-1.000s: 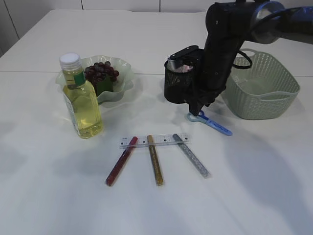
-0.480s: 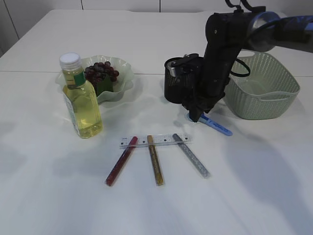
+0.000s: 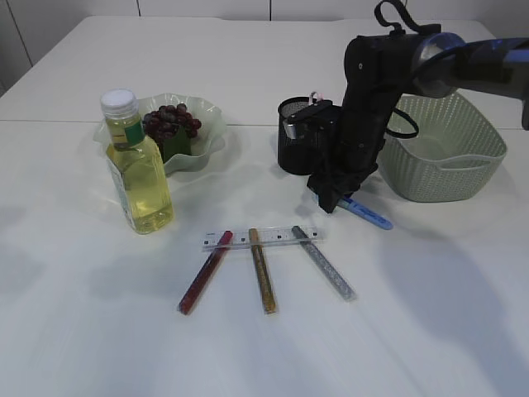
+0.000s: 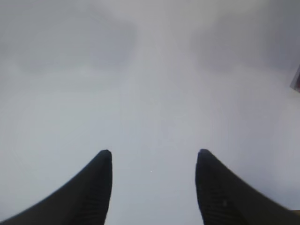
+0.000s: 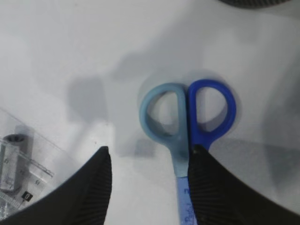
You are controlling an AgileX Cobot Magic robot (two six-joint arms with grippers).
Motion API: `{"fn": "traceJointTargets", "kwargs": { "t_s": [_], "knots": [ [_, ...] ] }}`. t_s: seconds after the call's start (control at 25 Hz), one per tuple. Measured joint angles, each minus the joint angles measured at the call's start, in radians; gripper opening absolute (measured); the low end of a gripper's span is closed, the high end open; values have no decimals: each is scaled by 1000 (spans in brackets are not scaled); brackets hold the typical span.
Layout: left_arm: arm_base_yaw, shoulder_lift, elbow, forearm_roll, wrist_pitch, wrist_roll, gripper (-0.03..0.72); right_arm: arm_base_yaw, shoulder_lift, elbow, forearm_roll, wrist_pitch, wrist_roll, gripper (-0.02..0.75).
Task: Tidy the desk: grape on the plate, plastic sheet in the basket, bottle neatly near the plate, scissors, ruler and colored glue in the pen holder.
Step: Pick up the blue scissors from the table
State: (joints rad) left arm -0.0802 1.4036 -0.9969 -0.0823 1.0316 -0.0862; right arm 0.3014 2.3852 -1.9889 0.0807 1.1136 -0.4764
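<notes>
The blue scissors (image 3: 364, 212) lie on the table in front of the black pen holder (image 3: 299, 141). My right gripper (image 3: 331, 198) hangs open just over their handles. In the right wrist view the scissors' two handle loops (image 5: 187, 115) lie ahead of the right gripper (image 5: 150, 151), and the right finger (image 5: 220, 187) covers part of the shank. The clear ruler (image 3: 260, 238) lies across the tops of three glue sticks: red (image 3: 203, 273), gold (image 3: 263, 271) and silver (image 3: 325, 263). Grapes (image 3: 169, 121) sit on the green plate (image 3: 211, 132), with the bottle (image 3: 136, 169) in front. My left gripper (image 4: 153, 152) stands open over bare table. I cannot make out the plastic sheet.
The green basket (image 3: 446, 165) stands right of the pen holder, close behind my right arm. An end of the ruler (image 5: 21, 180) shows at the lower left of the right wrist view. The table top (image 3: 264, 356) is white.
My right arm has come down slightly, uncovering more of the pen holder; its gripper stays open over the scissors' handles. Nothing on the table has moved.
</notes>
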Motion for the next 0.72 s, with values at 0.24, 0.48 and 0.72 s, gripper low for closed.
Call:
{"fn": "traceJointTargets", "kwargs": {
  "t_s": [0.24,0.48,0.72],
  "knots": [
    [0,0,0,2,0,0,415,-11,0,0,-23,-2,-2,417],
    [0,0,0,4,-4,0,414,-19,2,0,-29,-2,-2,417],
    [0,0,0,6,-6,0,414,-19,12,0,-29,-2,-4,417]
  ]
}}
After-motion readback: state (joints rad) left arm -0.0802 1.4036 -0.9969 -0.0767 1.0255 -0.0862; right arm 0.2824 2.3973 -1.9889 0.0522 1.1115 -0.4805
